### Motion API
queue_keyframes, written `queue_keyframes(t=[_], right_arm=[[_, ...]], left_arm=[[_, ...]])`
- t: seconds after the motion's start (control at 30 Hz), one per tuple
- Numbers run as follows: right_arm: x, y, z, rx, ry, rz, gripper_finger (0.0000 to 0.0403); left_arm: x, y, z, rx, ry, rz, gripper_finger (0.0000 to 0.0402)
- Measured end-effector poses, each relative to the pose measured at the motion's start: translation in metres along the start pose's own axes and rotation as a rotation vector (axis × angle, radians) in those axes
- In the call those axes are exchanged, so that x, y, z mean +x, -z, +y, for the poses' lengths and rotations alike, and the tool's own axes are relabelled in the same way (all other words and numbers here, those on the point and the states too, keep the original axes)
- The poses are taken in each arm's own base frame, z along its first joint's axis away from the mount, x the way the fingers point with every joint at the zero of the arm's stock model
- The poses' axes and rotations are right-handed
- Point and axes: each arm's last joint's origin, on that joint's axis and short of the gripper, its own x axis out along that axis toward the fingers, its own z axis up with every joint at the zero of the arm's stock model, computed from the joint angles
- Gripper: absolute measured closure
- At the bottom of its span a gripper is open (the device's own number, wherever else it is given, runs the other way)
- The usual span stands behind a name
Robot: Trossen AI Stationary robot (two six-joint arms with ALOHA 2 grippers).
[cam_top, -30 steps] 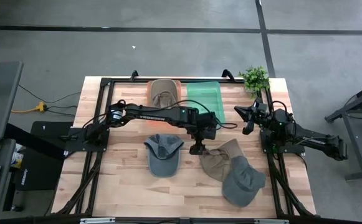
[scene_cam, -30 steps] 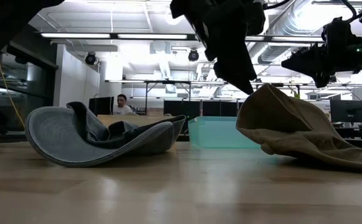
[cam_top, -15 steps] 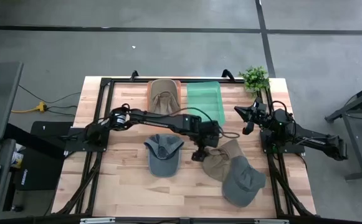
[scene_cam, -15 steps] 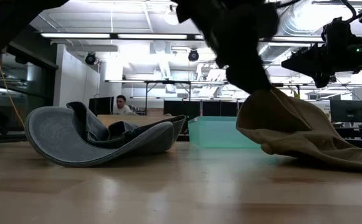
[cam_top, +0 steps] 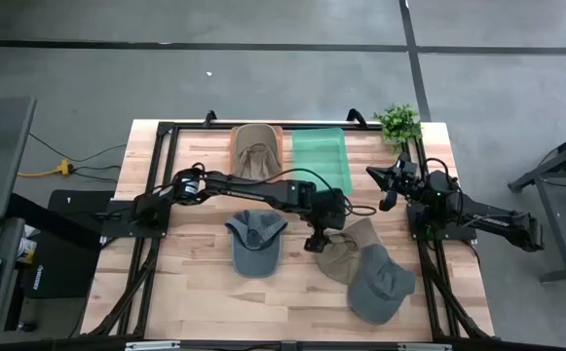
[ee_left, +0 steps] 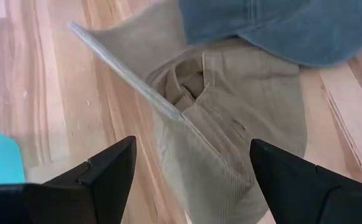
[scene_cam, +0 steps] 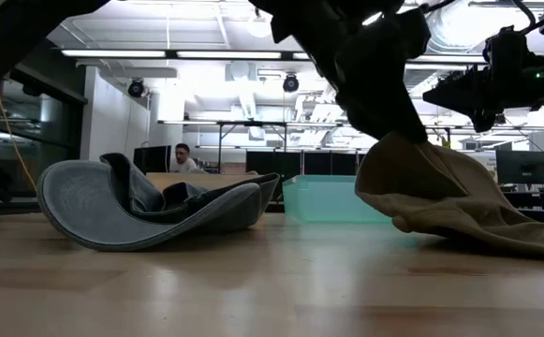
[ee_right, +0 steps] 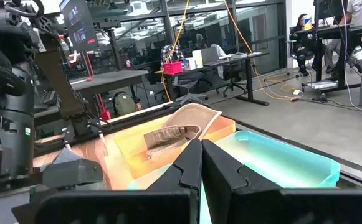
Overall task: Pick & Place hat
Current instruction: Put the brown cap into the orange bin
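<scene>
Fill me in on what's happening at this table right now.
The left gripper is lowered over the tan hat, its fingers spread either side of the hat's brim edge, nothing grasped yet. Another tan hat already lies in the orange bin. The right gripper waits, shut, beside the green bin.

Around your wooden worktop (cam_top: 195,292) you have a grey concrete floor (cam_top: 263,88) crossed by dark lines. Behind it, ceiling strip lights (scene_cam: 159,53) glow over white walls, and a person (scene_cam: 183,157) sits at a distant desk. You'll see more desks (ee_right: 230,62), office chairs and glass partitions (ee_right: 137,25) farther back.
</scene>
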Motion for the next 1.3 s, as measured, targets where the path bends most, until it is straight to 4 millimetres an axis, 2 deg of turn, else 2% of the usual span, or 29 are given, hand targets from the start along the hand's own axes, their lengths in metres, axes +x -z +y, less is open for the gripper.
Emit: queue_keyframes(t=[0.1,0.17,0.37,0.53,0.83,0.97,1.3], right_arm=[[0.000,0.000,0.000,0.000,0.000,0.000,0.0398],[0.000,0.000,0.000,0.000,0.000,0.000,0.0398],[0.000,0.000,0.000,0.000,0.000,0.000,0.0398],[0.000,0.000,0.000,0.000,0.002,-0.001,0.0398],[0.000,0.000,0.000,0.000,0.002,-0.002,0.0398],[0.000,0.000,0.000,0.000,0.002,-0.002,0.0398],[0.000,0.000,0.000,0.000,0.003,-0.001,0.0398]], left_arm=[[0.014,0.006,0.001,-0.001,0.004,0.023,0.0105],[0.017,0.014,0.000,-0.008,0.013,0.081,0.0105],[0.025,0.016,-0.002,0.021,-0.019,0.092,0.0105],[0.022,0.006,0.001,0.030,-0.034,0.010,0.0105],[0.023,0.005,0.001,0.029,-0.034,-0.011,0.0108],[0.023,0.001,0.001,0.034,-0.039,-0.048,0.0136],[0.023,0.001,0.001,0.032,-0.040,-0.053,0.0256]])
